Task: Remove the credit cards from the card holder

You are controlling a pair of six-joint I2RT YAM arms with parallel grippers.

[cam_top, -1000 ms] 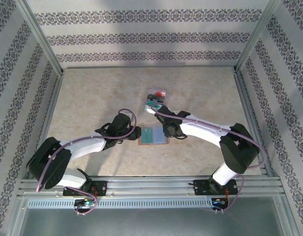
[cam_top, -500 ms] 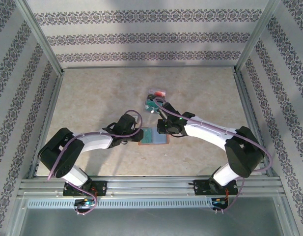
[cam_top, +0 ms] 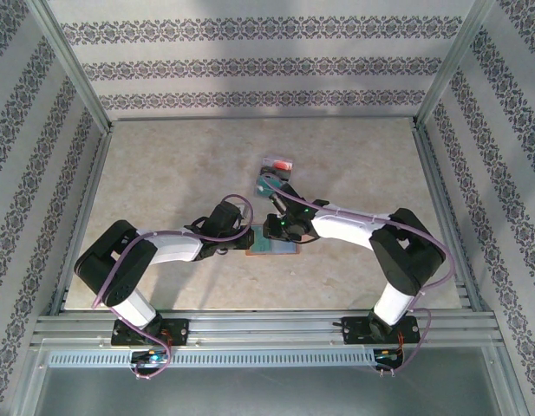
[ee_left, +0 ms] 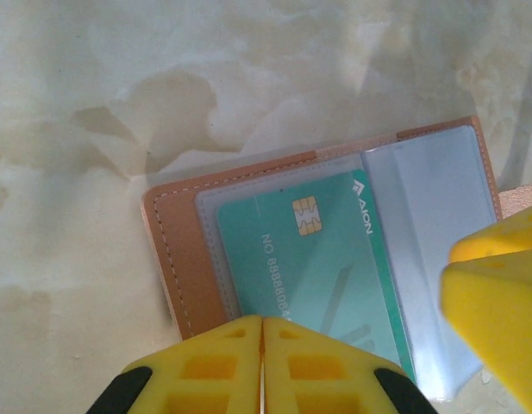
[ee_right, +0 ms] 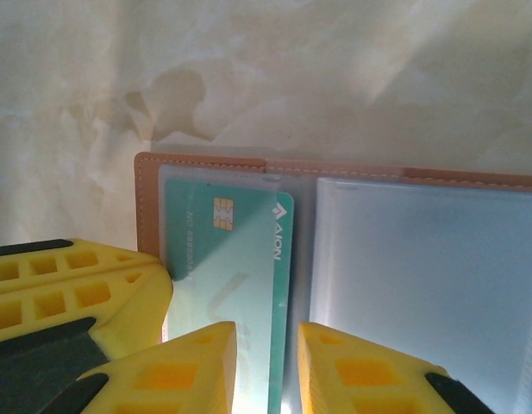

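The left gripper [ee_left: 262,323] had its yellow fingers pressed together with no gap, their tips over the near brown edge of the card holder [ee_left: 172,250]; the holder lay open and flat on the table [ee_left: 93,103], spreading away from those tips; a green card [ee_left: 309,259] sat in its clear pocket just ahead of them; the right gripper [ee_right: 267,335] had its fingers slightly spread, the narrow gap above that card's edge, pinching nothing; the other pocket panel [ee_right: 421,259] lay ahead of its outer finger; whether either gripper touched the holder I could not tell.
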